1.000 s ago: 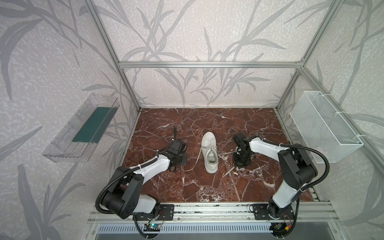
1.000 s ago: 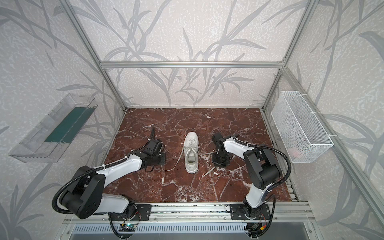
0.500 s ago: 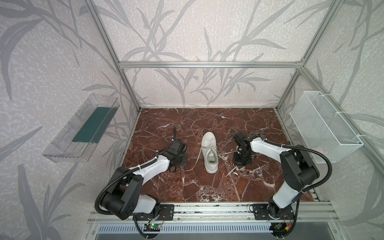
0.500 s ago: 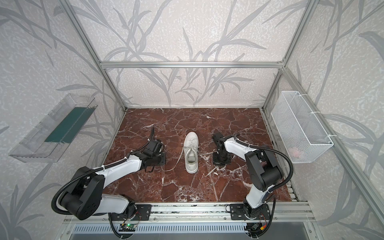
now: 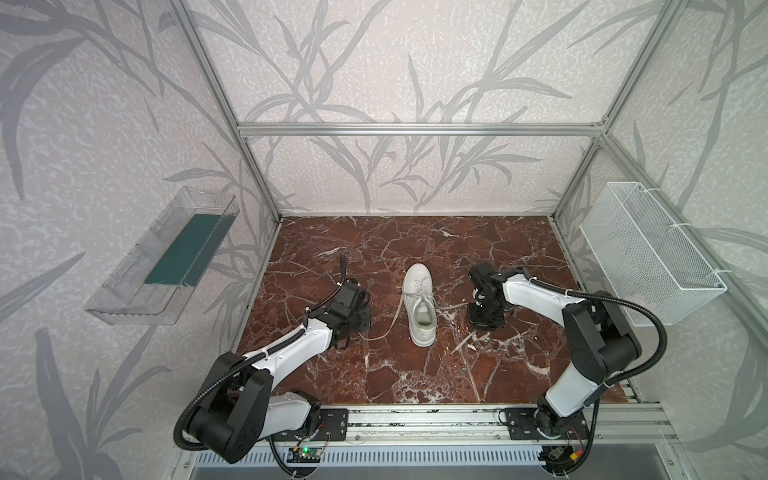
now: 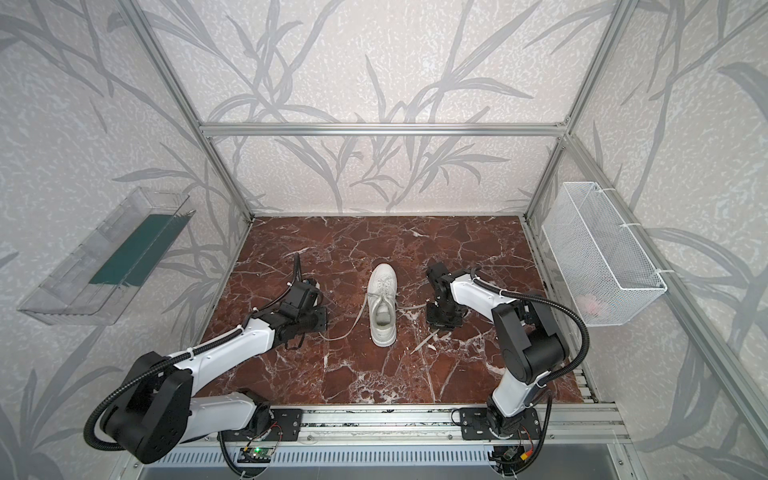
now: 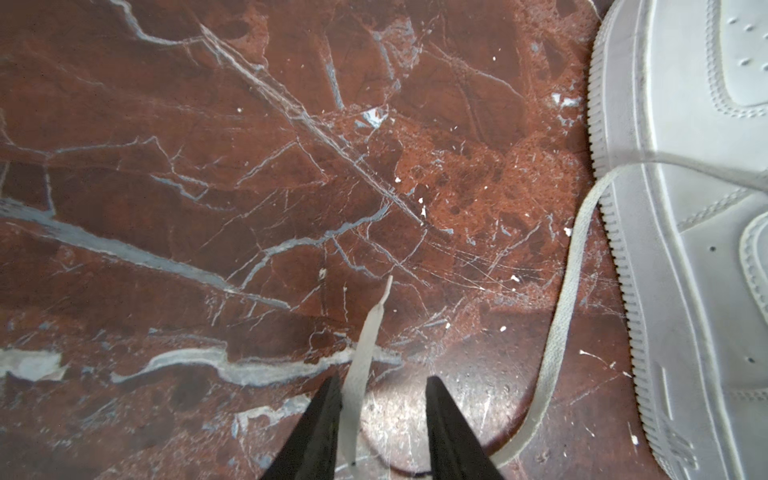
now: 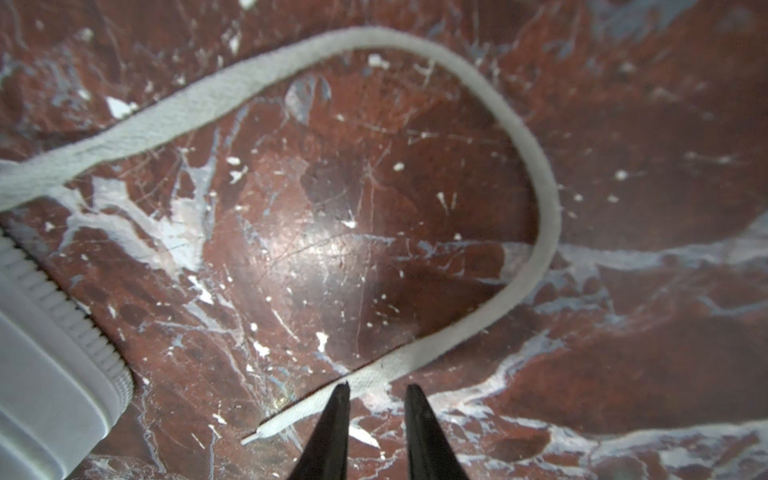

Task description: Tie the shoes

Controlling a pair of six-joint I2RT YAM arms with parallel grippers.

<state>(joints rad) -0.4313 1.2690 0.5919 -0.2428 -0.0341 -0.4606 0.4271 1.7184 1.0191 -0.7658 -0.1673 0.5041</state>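
Marble floor point(image 5: 415, 374): left pincer point(image 7: 383, 380) point(image 8: 377, 385) newly ajar

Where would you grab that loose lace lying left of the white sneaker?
Pinch the left lace just behind its tip, coming straight down: it lies flat and limp on the marble table, so the left tool must straddle its narrow width.

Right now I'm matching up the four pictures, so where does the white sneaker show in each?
Top view: sneaker in the middle, between the two arms.
Top view: sneaker again in the middle, between the arms.
Left wrist: sneaker cut by the frame's edge; side and ribbed sole only.
Right wrist: sneaker in one corner; ribbed sole only.
Shared landmark: the red marble tabletop beneath it.
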